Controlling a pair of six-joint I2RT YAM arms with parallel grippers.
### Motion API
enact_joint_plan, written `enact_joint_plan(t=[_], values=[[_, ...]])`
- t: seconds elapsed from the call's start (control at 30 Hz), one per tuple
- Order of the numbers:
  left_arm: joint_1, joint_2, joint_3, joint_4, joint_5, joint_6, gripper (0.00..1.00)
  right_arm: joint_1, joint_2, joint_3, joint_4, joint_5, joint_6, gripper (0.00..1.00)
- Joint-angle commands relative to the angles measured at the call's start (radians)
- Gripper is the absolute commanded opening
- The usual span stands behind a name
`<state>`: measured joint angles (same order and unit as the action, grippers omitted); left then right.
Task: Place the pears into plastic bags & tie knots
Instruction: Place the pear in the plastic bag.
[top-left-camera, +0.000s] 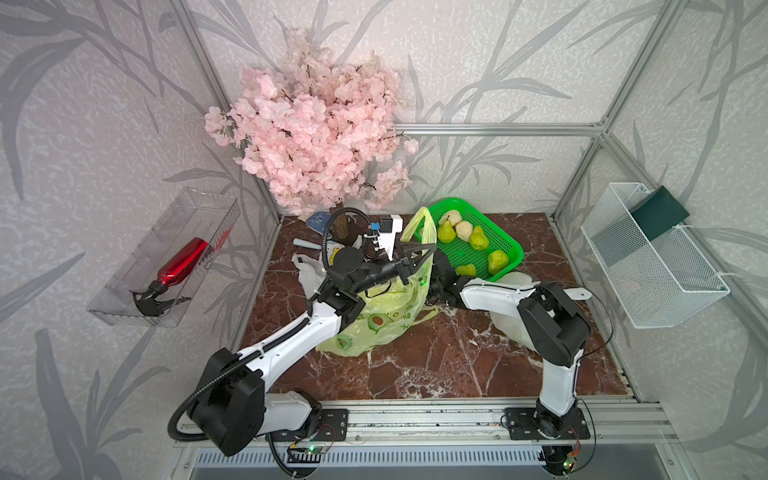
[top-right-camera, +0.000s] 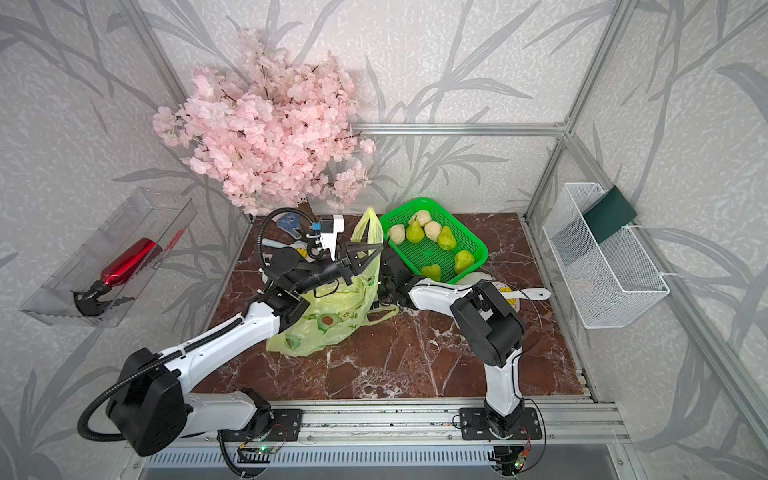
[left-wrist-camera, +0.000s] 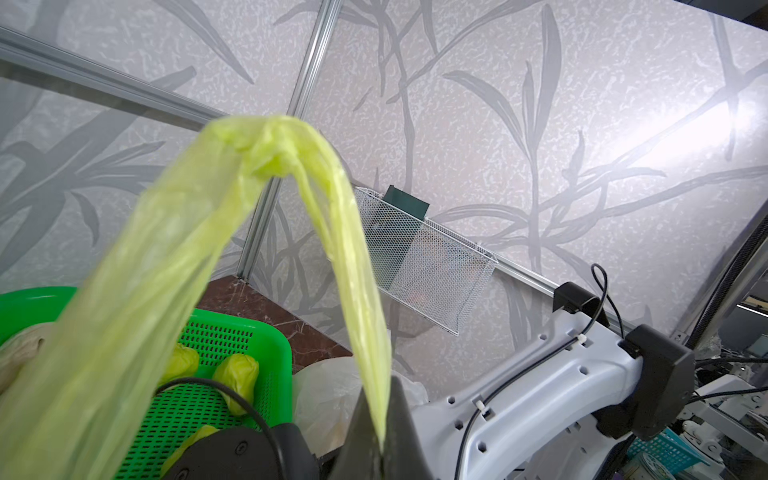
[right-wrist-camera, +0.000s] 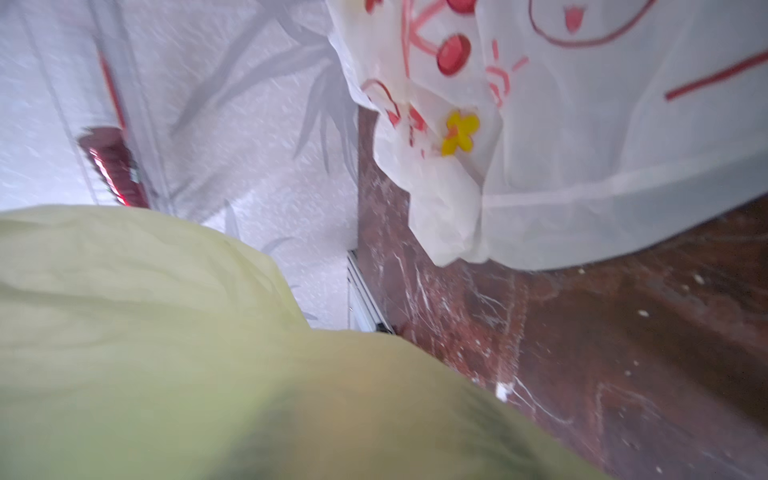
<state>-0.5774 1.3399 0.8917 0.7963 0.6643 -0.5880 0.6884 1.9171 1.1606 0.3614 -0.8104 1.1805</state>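
You've got the left gripper (left-wrist-camera: 380, 440) clenched on 1 handle (left-wrist-camera: 266, 149) of the yellow-green avocado-print bag (top-left-camera: 374, 328), which sits on the surface (top-left-camera: 436, 365) just beside the green basket (top-left-camera: 513, 249) holding 4 pears (top-left-camera: 478, 239); the right gripper (top-left-camera: 435, 270) is pressed against the bag, its grip unreadable.

The yellow-green bag (top-left-camera: 386, 316) is hiding the fingertips of the right gripper (top-left-camera: 437, 270) at the near corner of the green basket (top-left-camera: 461, 254); their grip is not showing. In the right wrist view that bag is filling the lower frame as a blur. The right arm is covering most of 1 white bag (top-left-camera: 509, 328) just beside the basket. The left wrist view's edge is cutting off the left gripper (left-wrist-camera: 380, 415) pinching the bag's handle.
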Motion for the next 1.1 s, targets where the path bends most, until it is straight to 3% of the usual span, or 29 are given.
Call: enact_joint_plan(t=[0.0, 0.07, 0.13, 0.27, 0.4, 0.6, 0.73, 0.83, 1.07], values=[[-0.022, 0.024, 0.039, 0.121, -0.015, -0.039, 0.0, -0.06, -0.058, -0.044, 0.004, 0.125, 0.068, 0.03], [-0.029, 0.022, 0.038, 0.136, -0.025, -0.051, 0.0, -0.059, -0.107, 0.054, -0.351, 0.245, -0.179, 0.03], [-0.029, -0.004, 0.024, 0.134, -0.049, -0.048, 0.0, -0.033, -0.127, 0.189, -0.701, 0.44, -0.413, 0.05], [-0.025, -0.081, -0.025, 0.075, -0.124, 0.012, 0.0, -0.015, -0.135, 0.321, -0.966, 0.661, -0.644, 0.14], [-0.005, -0.08, -0.072, 0.104, -0.138, 0.011, 0.0, -0.008, -0.107, 0.406, -1.05, 0.605, -0.716, 0.37], [0.015, -0.047, -0.091, 0.21, -0.148, -0.026, 0.0, 0.008, -0.093, 0.455, -0.97, 0.396, -0.643, 0.38], [0.03, -0.039, -0.12, 0.238, -0.149, -0.031, 0.0, 0.02, -0.053, 0.493, -0.982, 0.297, -0.637, 0.52], [0.047, -0.055, -0.154, 0.242, -0.155, -0.027, 0.0, 0.015, -0.077, 0.493, -1.019, 0.332, -0.666, 0.67], [0.071, -0.078, -0.189, 0.231, -0.143, -0.018, 0.0, -0.043, -0.143, 0.494, -1.118, 0.409, -0.734, 0.75]])
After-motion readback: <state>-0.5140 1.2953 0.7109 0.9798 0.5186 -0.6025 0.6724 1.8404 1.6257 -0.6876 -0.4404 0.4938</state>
